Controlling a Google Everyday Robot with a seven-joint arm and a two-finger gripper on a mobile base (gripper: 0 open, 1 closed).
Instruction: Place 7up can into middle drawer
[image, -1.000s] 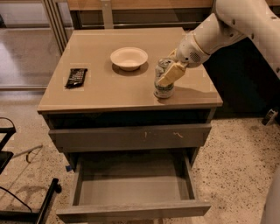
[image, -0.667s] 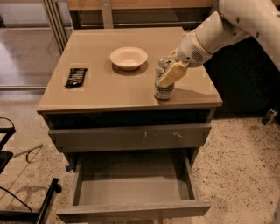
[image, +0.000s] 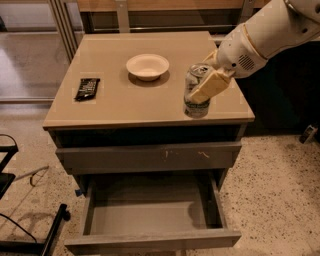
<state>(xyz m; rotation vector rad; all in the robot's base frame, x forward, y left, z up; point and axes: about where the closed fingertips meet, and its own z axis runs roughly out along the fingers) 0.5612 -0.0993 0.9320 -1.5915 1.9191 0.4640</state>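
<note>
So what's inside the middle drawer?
Only bare grey floor shows in the middle drawer; its rear hides under the drawer above. The gripper holds the 7up can above the tabletop.

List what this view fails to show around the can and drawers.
- 7up can: camera view; the end effector, holding the can above the table, covers most of its label.
- Middle drawer: its back is hidden under the scratched drawer front.
- Dark packet: print too small.
</note>
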